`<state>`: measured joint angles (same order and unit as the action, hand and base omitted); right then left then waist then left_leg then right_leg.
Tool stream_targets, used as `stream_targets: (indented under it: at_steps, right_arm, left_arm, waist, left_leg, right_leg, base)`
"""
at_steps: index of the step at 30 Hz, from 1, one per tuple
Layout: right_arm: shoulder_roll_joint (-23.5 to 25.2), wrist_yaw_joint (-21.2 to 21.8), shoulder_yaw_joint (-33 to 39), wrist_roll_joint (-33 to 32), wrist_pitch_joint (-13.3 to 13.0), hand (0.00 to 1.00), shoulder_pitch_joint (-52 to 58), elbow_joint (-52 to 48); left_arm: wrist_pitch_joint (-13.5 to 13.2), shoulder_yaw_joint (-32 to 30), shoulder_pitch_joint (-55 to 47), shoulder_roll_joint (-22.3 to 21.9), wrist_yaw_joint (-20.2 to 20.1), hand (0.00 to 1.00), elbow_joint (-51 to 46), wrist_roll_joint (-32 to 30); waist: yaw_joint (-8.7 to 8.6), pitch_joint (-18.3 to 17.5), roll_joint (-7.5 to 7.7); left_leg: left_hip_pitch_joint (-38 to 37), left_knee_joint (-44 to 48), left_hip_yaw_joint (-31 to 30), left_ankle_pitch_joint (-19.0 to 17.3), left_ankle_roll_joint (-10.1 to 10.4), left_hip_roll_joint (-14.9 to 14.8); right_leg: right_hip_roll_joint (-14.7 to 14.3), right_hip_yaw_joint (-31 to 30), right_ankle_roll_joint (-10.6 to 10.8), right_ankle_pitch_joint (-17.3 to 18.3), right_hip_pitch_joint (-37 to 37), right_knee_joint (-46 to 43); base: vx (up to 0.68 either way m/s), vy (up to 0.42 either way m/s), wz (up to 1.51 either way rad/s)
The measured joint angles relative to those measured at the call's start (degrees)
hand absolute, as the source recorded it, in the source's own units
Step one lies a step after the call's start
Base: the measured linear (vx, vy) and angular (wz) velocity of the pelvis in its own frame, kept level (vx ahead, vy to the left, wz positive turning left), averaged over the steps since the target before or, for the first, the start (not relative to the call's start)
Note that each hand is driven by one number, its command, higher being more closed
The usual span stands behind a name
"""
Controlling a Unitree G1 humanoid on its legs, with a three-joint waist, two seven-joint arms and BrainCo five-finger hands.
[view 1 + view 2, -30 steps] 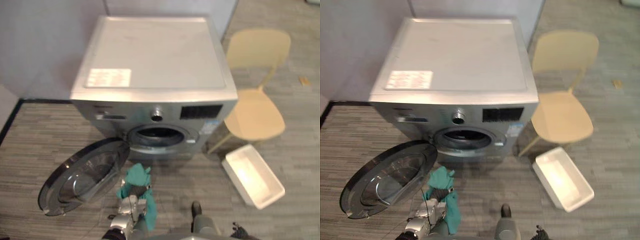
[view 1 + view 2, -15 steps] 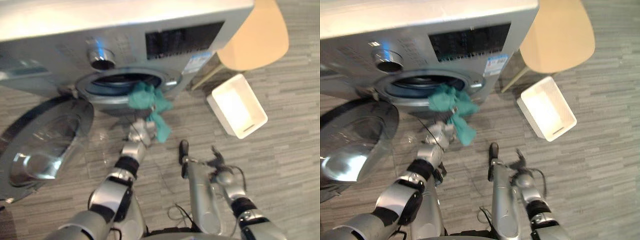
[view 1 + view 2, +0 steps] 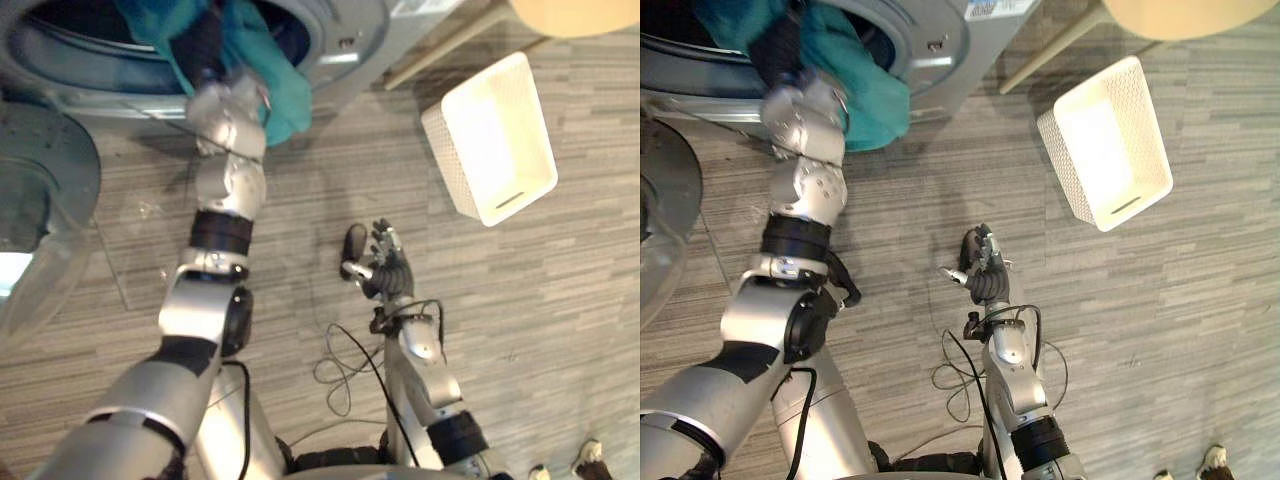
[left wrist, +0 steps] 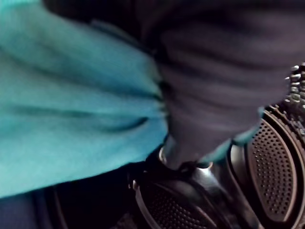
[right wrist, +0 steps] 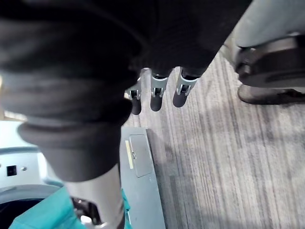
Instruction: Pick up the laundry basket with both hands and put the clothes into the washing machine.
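Our left hand (image 3: 207, 45) sat in the mouth of the washing machine (image 3: 345, 35), teal cloth (image 3: 285, 95) draped over it, drum straight ahead; its fingers were closed on the cloth. Our right hand (image 3: 388, 268) hung slack-fingered, well apart.

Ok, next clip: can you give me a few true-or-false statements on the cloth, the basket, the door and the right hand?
1. The teal cloth hangs at the washing machine opening. True.
2. Both hands hold the white basket up. False: it lies on the floor, apart from the right hand.
3. The white basket holds clothes. False: it is empty.
4. The door of the machine is shut. False: it stands open.
5. The right hand holds nothing, its fingers relaxed above the floor. True.
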<state>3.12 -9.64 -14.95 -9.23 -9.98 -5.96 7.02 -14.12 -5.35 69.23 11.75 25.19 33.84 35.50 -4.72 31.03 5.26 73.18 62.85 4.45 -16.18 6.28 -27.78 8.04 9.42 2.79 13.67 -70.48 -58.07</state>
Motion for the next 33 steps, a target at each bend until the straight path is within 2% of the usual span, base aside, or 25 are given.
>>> stream_targets:
  at_steps: [3, 5, 12, 15, 17, 19, 20, 21, 22, 23, 25, 27, 29, 31, 32, 33]
  right_arm:
    - [-0.1, 0.3, -1.5, -2.4, -0.6, 0.00, 1.0, -3.0]
    - [-0.3, 1.1, -1.6, -3.8, -1.2, 0.00, 1.4, -5.9]
    - [-0.3, 1.0, -1.3, -6.1, -2.6, 0.00, 2.1, -7.4]
    - [-0.3, 1.2, -1.2, -10.0, -3.5, 0.00, 3.0, -8.6]
    - [-0.3, 2.2, -0.9, -15.1, -3.8, 0.00, 4.4, -10.3]
    - [-0.4, 2.7, -0.9, -17.3, -4.5, 0.00, 5.2, -11.5]
    - [-0.4, 4.1, -0.6, -20.1, -5.3, 0.00, 6.2, -13.0]
    - [-0.5, 4.9, -0.5, -21.1, -5.7, 0.00, 6.4, -13.3]
    - [-0.5, 5.9, -0.3, -22.4, -6.3, 0.00, 6.6, -13.3]
    - [-0.5, 7.5, 0.0, -23.2, -6.9, 0.00, 6.9, -13.3]
    - [-0.6, 9.3, 0.5, -24.2, -7.6, 0.00, 7.3, -13.3]
    - [-0.6, 10.1, 0.5, -25.0, -7.6, 0.00, 7.8, -13.4]
    - [-0.7, 10.5, 0.6, -25.9, -7.5, 0.00, 8.7, -13.6]
    - [-0.7, 11.0, 0.7, -26.2, -7.2, 0.00, 10.1, -14.3]
    - [-0.8, 11.0, 0.7, -26.2, -6.9, 0.00, 10.6, -14.4]
    - [-0.8, 11.0, 0.8, -26.2, -6.9, 0.00, 10.7, -14.3]
  left_arm:
    - [-0.6, 0.3, 4.4, 2.3, 0.3, 1.00, 0.7, 2.3]
    - [-0.8, 1.9, 8.2, 4.1, 1.3, 1.00, 0.8, 2.8]
    - [-0.8, 8.2, 19.2, 9.5, 3.8, 1.00, 0.8, 2.3]
    - [-1.0, 11.7, 23.2, 13.0, 3.9, 1.00, 0.8, 2.3]
    - [-0.6, 14.5, 26.8, 15.7, 5.3, 1.00, 1.0, 2.4]
    - [0.3, 16.6, 29.3, 17.1, 5.8, 1.00, 1.7, 0.7]
    - [3.2, 19.8, 31.9, 19.5, 7.1, 1.00, 2.0, -8.3]
    - [4.9, 21.8, 33.0, 20.6, 8.2, 1.00, 2.4, -15.0]
    - [7.0, 26.0, 34.4, 22.4, 8.9, 0.00, 2.7, -23.9]
    - [10.7, 28.0, 35.3, 22.8, 7.8, 0.00, 2.8, -38.7]
    - [14.1, 30.4, 35.8, 22.8, 5.6, 0.00, 2.9, -54.0]
    - [15.8, 30.5, 35.8, 21.9, 3.6, 0.00, 5.7, -59.9]
    - [17.0, 30.0, 35.8, 20.9, 0.6, 0.00, 9.5, -60.2]
    - [17.4, 28.6, 35.2, 20.8, -2.3, 0.00, 11.8, -54.7]
    - [17.0, 25.5, 33.7, 20.5, -3.2, 0.00, 12.3, -49.8]
    - [16.9, 24.9, 33.2, 20.5, -3.4, 0.00, 12.5, -49.0]
  waist:
    - [-0.84, 0.1, 0.24]
    - [-0.93, 0.2, 1.12]
    - [-1.37, 0.1, 1.38]
    - [-1.28, 0.2, 1.42]
    - [-1.23, 0.2, 2.02]
    - [-1.25, 0.2, 2.10]
    - [-1.17, 0.2, 2.11]
    - [-1.18, 0.2, 2.11]
    - [-1.20, 0.2, 2.11]
    - [-1.00, 0.2, 2.11]
    - [-0.97, 0.2, 2.11]
    - [-0.99, 0.2, 2.11]
    - [-1.02, 0.2, 2.11]
    - [-0.87, 0.2, 2.11]
    - [-0.89, 0.2, 2.11]
    - [-0.89, 0.2, 2.11]
  left_leg:
    - [2.8, 1.1, -0.3, -0.1, -0.1, -0.8]
    - [4.6, 1.9, -0.1, -0.2, -0.3, -2.0]
    - [9.5, 3.9, -0.5, -0.4, -0.6, -3.5]
    - [10.8, 4.3, 0.0, -0.5, -0.7, -3.9]
    - [12.3, 4.5, 0.0, -0.5, -0.7, -4.1]
    - [13.4, 4.7, -0.1, -0.5, -0.7, -4.1]
    - [14.4, 5.0, -0.1, -0.6, -1.0, -4.1]
    - [14.7, 5.2, -0.2, -0.7, -1.1, -4.1]
    - [15.0, 5.4, -0.2, -0.8, -1.3, -4.1]
    - [15.0, 5.5, 0.1, -0.9, -1.5, -4.1]
    - [15.0, 5.5, 0.3, -1.1, -1.7, -4.1]
    - [15.0, 5.6, 0.6, -1.1, -1.8, -4.1]
    - [15.0, 5.3, 0.5, -1.1, -1.8, -4.1]
    - [14.9, 4.7, 0.4, -1.1, -1.8, -4.1]
    - [14.5, 4.2, 0.4, -1.0, -1.7, -4.1]
    - [14.3, 4.1, 0.4, -1.0, -1.7, -4.1]
  right_leg:
    - [-0.4, 0.2, -0.5, -0.4, -2.4, -0.4]
    - [-1.2, 0.2, -0.9, -0.6, -4.1, -0.4]
    - [-1.5, 1.1, -1.0, -0.6, -8.3, -1.9]
    - [-1.2, 1.2, -1.0, -0.6, -10.1, -2.5]
    - [-1.1, 1.3, -1.1, -0.7, -11.6, -2.7]
    - [-1.0, 1.4, -1.2, -0.7, -12.4, -2.7]
    - [-1.0, 1.4, -1.3, -0.8, -13.3, -2.7]
    - [-1.0, 1.5, -1.3, -0.8, -13.4, -2.8]
    - [-0.9, 1.5, -1.3, -0.8, -13.5, -2.8]
    - [-0.6, 1.6, -1.3, -0.8, -13.4, -2.7]
    - [0.0, 1.9, -1.3, -0.8, -13.4, -2.7]
    - [0.1, 2.1, -1.3, -0.8, -13.1, -2.6]
    - [0.1, 2.6, -1.3, -0.8, -12.8, -2.3]
    - [0.1, 3.0, -1.3, -0.8, -12.6, -1.8]
    - [0.1, 3.2, -1.3, -0.8, -12.0, -1.6]
    - [0.1, 3.2, -1.3, -0.8, -11.8, -1.5]
  base:
    - [-0.02, -0.010, -0.19]
    - [-0.01, -0.008, -0.26]
    - [0.01, -0.001, -0.13]
    - [0.00, 0.004, -0.07]
    - [-0.01, 0.000, -0.07]
    - [-0.01, 0.010, -0.08]
    - [0.00, 0.019, -0.08]
    - [0.00, 0.030, -0.07]
    - [0.01, 0.035, -0.01]
    - [0.01, 0.037, 0.01]
    - [0.01, 0.033, 0.04]
    - [0.00, 0.000, 0.00]
    - [0.00, 0.000, 0.00]
    - [-0.01, -0.007, 0.02]
    - [-0.01, -0.012, 0.04]
    - [0.00, -0.007, 0.07]
